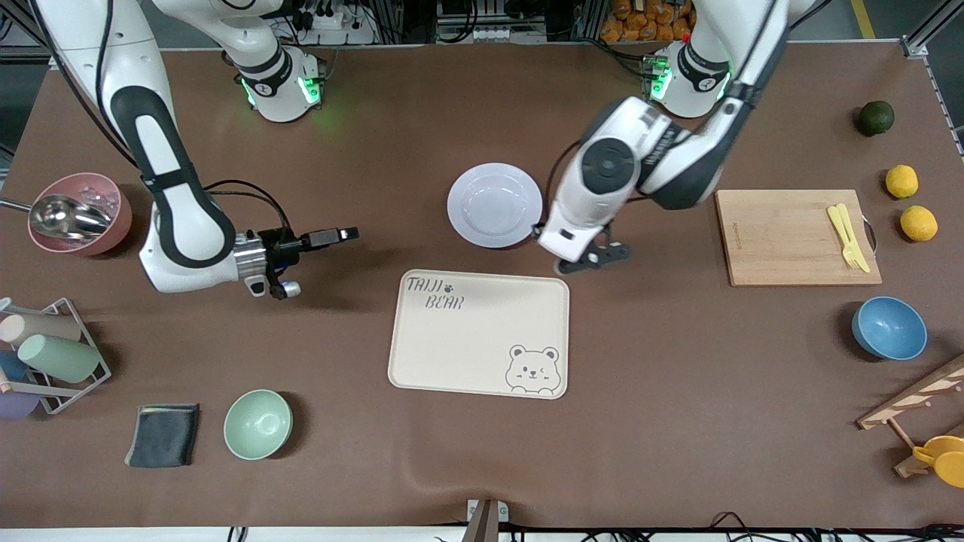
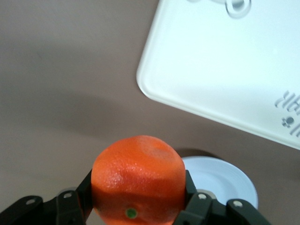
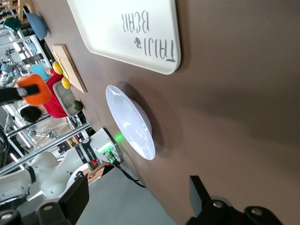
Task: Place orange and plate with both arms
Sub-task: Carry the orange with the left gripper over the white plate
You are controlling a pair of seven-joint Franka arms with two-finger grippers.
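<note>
Starting low in the front frame: green bowl (image 1: 257,424) and folded dark cloth (image 1: 163,434) sit at lower left on the brown worktop (image 1: 678,452). Above them, mid-frame, lies the cream bear-print tray (image 1: 480,332), nothing on it. A blue bowl (image 1: 889,327) stands at right of centre height.

Left gripper (image 1: 584,258) hangs just off the tray's upper right corner, over bare worktop beside the plate. Left wrist view shows its fingers (image 2: 199,204) pinching the orange (image 2: 138,180) from both sides; the fruit is off the surface. In the front view the arm's wrist hides the fruit.

Right gripper (image 1: 348,234) is over bare worktop at centre left of the frame, pointing toward the plate, well apart from it. Right wrist view shows its fingers (image 3: 75,199) spread, nothing between them.

The plate (image 1: 495,205) rests on the worktop just above the tray, at frame centre. Cutting board (image 1: 797,237) with yellow cutlery (image 1: 848,236) lies at right; two lemons (image 1: 910,203) and a dark green fruit (image 1: 877,117) sit at upper right.
</note>
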